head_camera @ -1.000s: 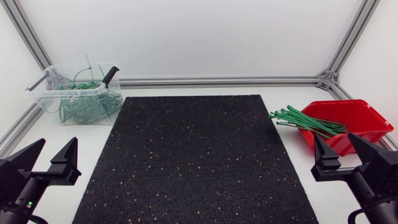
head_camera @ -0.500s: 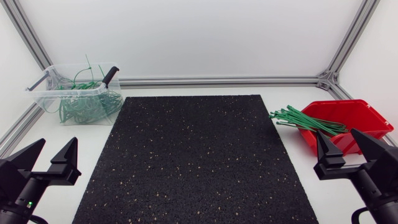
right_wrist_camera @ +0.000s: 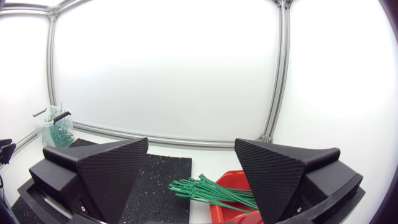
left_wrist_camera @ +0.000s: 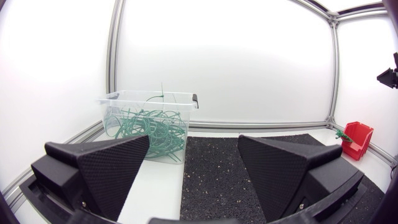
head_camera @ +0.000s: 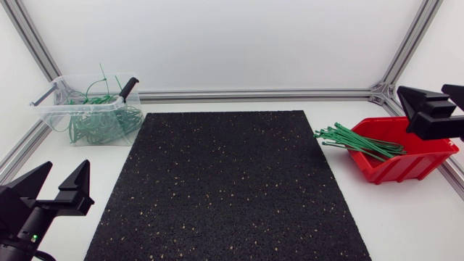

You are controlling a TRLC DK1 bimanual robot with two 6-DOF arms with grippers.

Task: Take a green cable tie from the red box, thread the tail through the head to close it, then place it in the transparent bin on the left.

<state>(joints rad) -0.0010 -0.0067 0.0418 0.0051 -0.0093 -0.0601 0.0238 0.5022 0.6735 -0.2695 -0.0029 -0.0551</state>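
Right matte black gripper (head_camera: 435, 100) hovers by the red plastic box (head_camera: 406, 165) at 3 o'clock, fingers wide. Green cable ties (head_camera: 357, 142) lie in that box (ends overhanging its rim). Left matte black gripper (head_camera: 65, 177), 8 o'clock: wide.

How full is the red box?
Not empty. A bundle of green cable ties lies in the red box, ends sticking out over its edge toward the black mat.
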